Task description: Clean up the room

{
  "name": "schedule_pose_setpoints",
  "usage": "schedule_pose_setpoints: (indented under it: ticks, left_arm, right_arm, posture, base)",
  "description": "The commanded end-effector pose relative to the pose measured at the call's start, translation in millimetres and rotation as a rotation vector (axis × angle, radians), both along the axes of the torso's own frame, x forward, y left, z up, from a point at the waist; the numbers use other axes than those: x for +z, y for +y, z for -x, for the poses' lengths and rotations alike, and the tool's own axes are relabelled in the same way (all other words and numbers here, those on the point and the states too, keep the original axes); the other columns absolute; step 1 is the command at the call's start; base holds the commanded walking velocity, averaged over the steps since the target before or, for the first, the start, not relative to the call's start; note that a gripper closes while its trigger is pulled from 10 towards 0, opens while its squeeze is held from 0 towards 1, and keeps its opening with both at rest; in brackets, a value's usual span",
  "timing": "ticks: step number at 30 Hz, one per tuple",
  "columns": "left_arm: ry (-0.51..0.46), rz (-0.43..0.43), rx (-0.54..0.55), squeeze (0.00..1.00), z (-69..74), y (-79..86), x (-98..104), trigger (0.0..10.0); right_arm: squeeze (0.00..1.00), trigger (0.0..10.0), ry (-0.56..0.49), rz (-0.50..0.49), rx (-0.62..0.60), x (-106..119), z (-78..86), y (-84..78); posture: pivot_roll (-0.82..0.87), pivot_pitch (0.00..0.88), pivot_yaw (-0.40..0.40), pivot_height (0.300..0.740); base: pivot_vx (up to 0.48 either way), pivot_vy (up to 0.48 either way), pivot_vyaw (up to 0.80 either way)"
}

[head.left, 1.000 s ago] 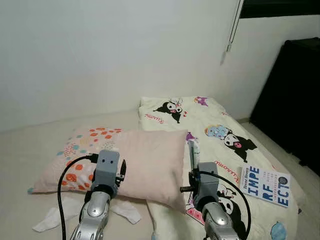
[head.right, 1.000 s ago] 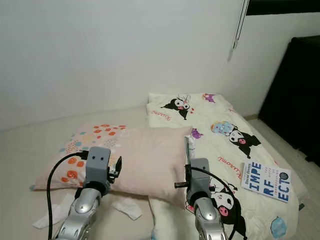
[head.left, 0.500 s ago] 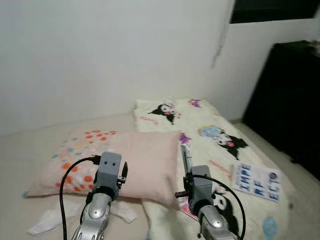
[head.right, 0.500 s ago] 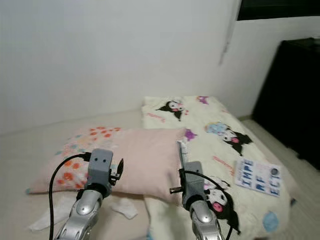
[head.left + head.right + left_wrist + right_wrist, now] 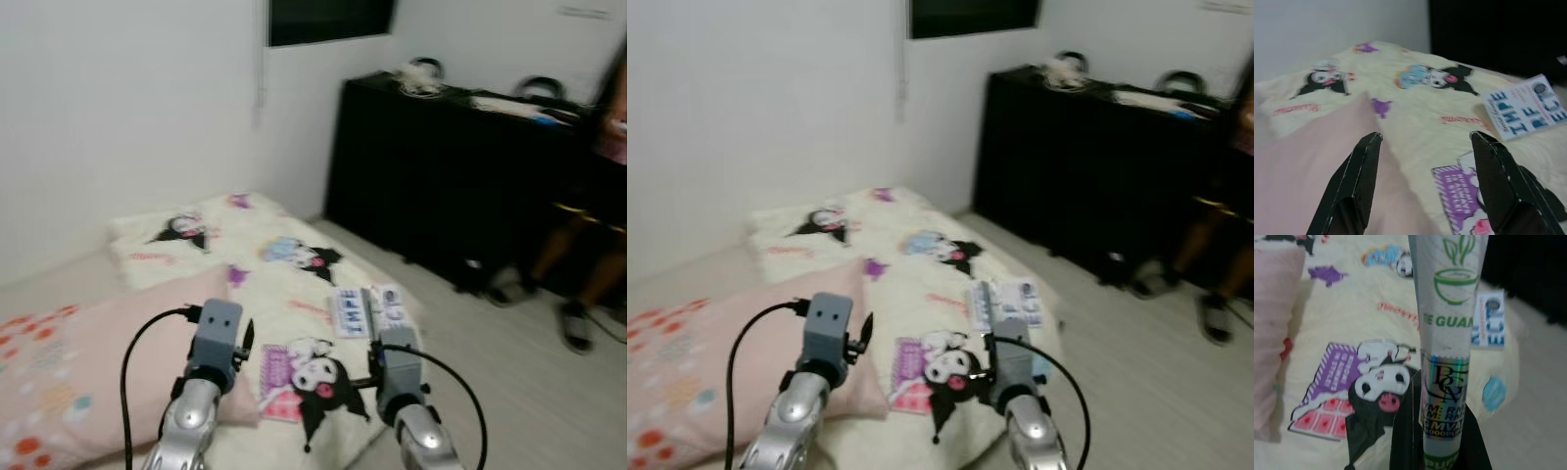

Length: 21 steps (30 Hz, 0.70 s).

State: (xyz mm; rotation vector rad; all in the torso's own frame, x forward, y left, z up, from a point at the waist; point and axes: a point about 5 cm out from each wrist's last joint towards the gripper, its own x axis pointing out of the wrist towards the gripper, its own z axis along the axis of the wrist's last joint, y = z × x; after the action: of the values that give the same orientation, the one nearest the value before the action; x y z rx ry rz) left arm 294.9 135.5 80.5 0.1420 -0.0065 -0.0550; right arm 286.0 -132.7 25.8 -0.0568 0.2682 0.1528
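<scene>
My right gripper (image 5: 1442, 431) is shut on a tall silver-white tea packet (image 5: 1447, 328) with green print, held upright over the cartoon-print blanket (image 5: 265, 269). In the left eye view the packet (image 5: 371, 311) rises above the right arm (image 5: 402, 377). My left gripper (image 5: 1426, 139) is open and holds nothing, hovering where the pink pillow (image 5: 88, 348) meets the blanket. A blue-lettered white book (image 5: 1525, 107) lies on the blanket near its right edge.
A long black cabinet (image 5: 441, 176) with items on top runs along the right wall. A person's legs and shoes (image 5: 578, 264) stand at the far right on the pale floor (image 5: 509, 362). The white wall (image 5: 118, 127) is behind the bedding.
The whole picture has swung to the right: the camera has turned, bringing the black cabinet and a person into view. Both grippers have swung to the right too, the right one still holding the packet.
</scene>
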Motion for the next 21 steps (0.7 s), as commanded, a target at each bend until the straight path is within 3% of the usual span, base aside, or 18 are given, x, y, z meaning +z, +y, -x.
schedule_pose_setpoints:
  ticks: [1, 21]
  left_arm:
    - [0.012, -0.001, -0.003, 0.0, 1.1, -1.4, -3.3, 10.0]
    - [0.034, -0.028, 0.037, 0.0, 2.1, 7.4, -9.7, 10.0]
  right_arm:
    - [0.0, 10.0, 0.001, 0.0, 0.012, -0.5, -0.3, 1.4]
    - [0.0, 10.0, 0.047, -0.005, -0.005, -6.0, -2.7, 5.7]
  posture:
    - [0.01, 0.039, -0.031, 0.74]
    - [0.01, 0.047, -0.022, 0.74]
  base:
    - [0.0, 0.0, -0.8]
    - [0.0, 0.0, -0.8]
